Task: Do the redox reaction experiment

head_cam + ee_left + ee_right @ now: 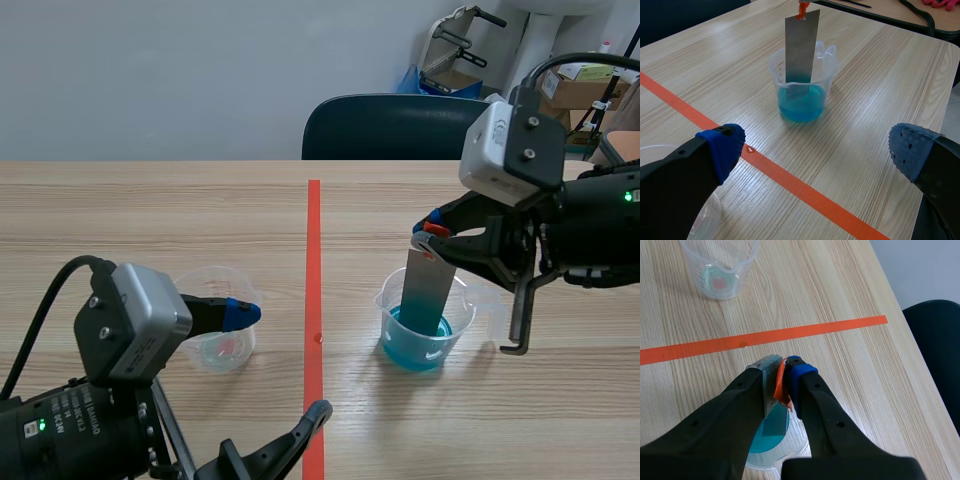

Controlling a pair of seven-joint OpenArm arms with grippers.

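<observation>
A clear beaker (425, 330) of blue liquid stands right of the tape line. A grey metal strip (428, 290) with an orange-red tag at its top stands with its lower end in the liquid. My right gripper (432, 230) is shut on the strip's tagged top end (781, 385), above the beaker (772, 447). In the left wrist view the strip (801, 50) rises out of the beaker (802, 82), ahead of my open left gripper (815, 150). My left gripper (240, 312) hangs by a second clear beaker (215, 335) with a pinkish bottom.
The second beaker (720, 267) sits beyond the orange tape line (765, 337) in the right wrist view. A dark chair (385, 125) stands at the table's far edge, with boxes (585, 85) behind it at the right. The table's edge (945, 45) lies past the blue beaker.
</observation>
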